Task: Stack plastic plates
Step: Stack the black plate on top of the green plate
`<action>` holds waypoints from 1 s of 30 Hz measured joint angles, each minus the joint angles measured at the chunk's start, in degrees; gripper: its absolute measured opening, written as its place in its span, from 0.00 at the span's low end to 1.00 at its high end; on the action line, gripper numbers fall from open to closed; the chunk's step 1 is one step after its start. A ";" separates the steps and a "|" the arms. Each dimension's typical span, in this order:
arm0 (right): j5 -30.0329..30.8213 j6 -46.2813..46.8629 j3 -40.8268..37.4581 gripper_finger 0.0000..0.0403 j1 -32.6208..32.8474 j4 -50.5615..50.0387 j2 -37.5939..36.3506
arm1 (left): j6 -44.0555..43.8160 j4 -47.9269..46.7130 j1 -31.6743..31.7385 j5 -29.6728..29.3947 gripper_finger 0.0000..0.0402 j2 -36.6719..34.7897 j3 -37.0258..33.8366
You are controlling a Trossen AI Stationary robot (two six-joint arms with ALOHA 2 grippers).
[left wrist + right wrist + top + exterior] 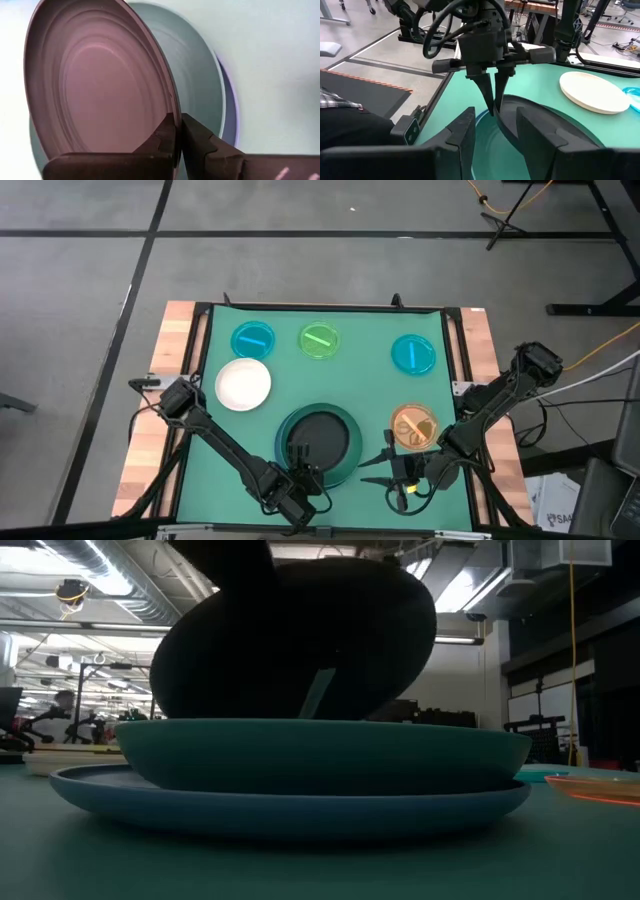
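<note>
A black plate stands tilted over a teal-green plate, which lies on a light-blue plate near the table's near edge. My left gripper is shut on the black plate. My right gripper hovers open just right of the stack, its fingers pointing at it and touching nothing. An orange plate lies flat beside it. Farther back, a white plate, two small blue plates and a green plate lie flat on the mat. My left gripper pinches the black plate's near rim between its two fingers, coming from above and pointing down. One finger is on the plate's inner face, the other on its underside. The held edge is raised; the plate's far edge dips inside the teal-green plate.
The green mat has free room in its middle and along its left side. Wooden table edges flank the mat. The left arm's links cross the table's near left corner.
</note>
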 joint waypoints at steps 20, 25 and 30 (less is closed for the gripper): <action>0.00 0.02 0.00 0.33 0.00 -0.24 0.00 | 2.95 1.05 1.67 4.42 0.02 1.31 -2.31; 0.00 0.02 0.00 0.33 0.00 -0.24 0.00 | 2.92 1.00 2.28 7.75 0.02 1.31 -2.97; -0.02 0.02 0.00 0.33 0.02 -0.22 0.00 | 3.07 2.16 2.43 8.06 0.02 1.29 -3.01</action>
